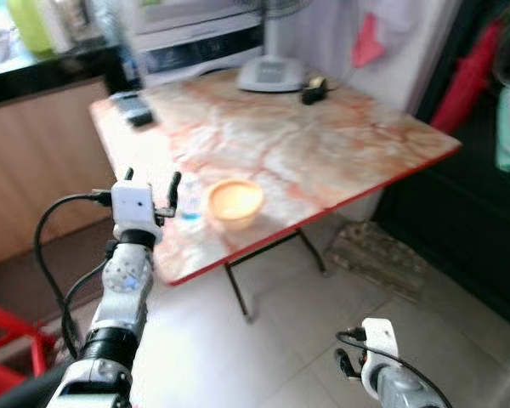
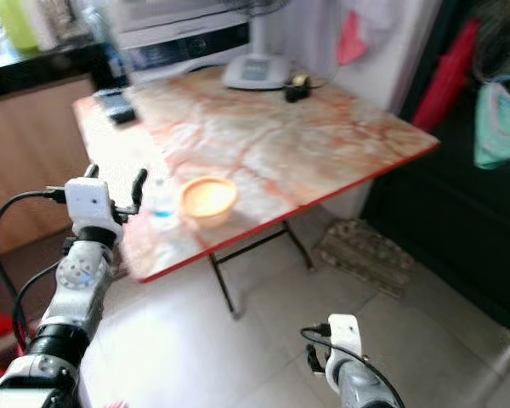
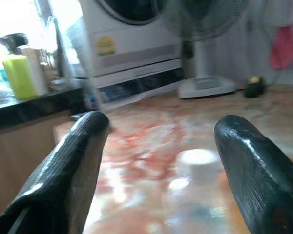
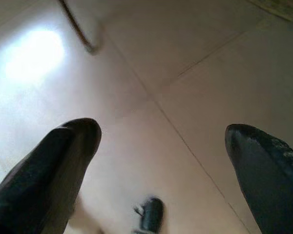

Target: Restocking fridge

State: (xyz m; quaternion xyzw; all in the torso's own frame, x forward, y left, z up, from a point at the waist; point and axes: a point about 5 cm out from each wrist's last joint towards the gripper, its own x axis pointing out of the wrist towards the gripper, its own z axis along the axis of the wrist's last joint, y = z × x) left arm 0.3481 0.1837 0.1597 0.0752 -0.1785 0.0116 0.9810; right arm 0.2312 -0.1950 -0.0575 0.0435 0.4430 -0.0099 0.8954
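1. We see our left gripper's (image 1: 153,179) fingers (image 3: 73,170) spread at the near edge of the red-rimmed marble-patterned surface (image 1: 323,144).
2. Just past them stands a small clear plastic bottle with a white cap (image 1: 190,201), beside an orange plastic bowl (image 1: 235,202).
3. Our right gripper's (image 4: 161,165) fingers hang spread over the pale tiled floor (image 1: 306,340).

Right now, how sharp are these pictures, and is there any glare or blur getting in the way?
Eye views: soft all over with motion blur; the bottle by the orange bowl is a pale smear. Left wrist view: the open left gripper has sharp fingers, but the bottle between them and the table are hazy, with window glare. Right wrist view: the right gripper is over floor with a bright glare patch.
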